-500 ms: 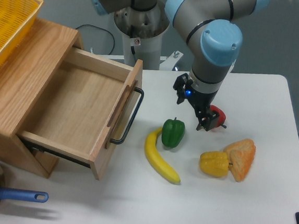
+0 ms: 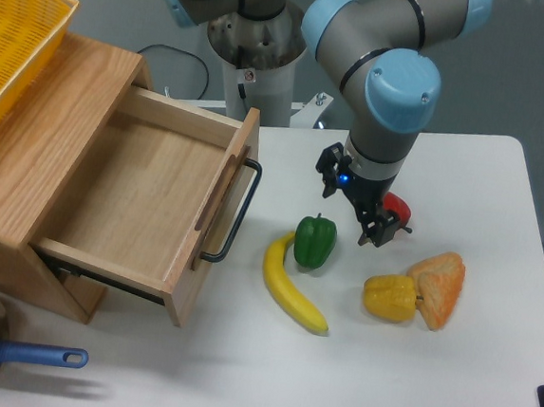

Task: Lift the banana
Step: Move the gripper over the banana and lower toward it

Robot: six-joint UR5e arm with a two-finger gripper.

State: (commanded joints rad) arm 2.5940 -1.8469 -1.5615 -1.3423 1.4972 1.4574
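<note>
Change: tool point(image 2: 354, 205) has shifted slightly lower and toward 6 o'clock in half a second; judged an approach not yet over its target.
Tool: fingers spread, nothing between them; hangs above the table point(image 2: 502, 186), touching no item.
Banana point(image 2: 290, 285): lying flat at 7 o'clock of the tool, touching the green pepper point(image 2: 314, 241).
Neighbours: red pepper point(image 2: 397, 211) behind the tool; yellow pepper point(image 2: 390, 297), orange wedge point(image 2: 439, 287) at 5 o'clock.

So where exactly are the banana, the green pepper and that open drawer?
banana point(image 2: 292, 289): fixed camera view, middle of its curved yellow body.
green pepper point(image 2: 314, 242): fixed camera view, centre of its front.
open drawer point(image 2: 130, 191): fixed camera view, bare wooden floor inside.
</note>
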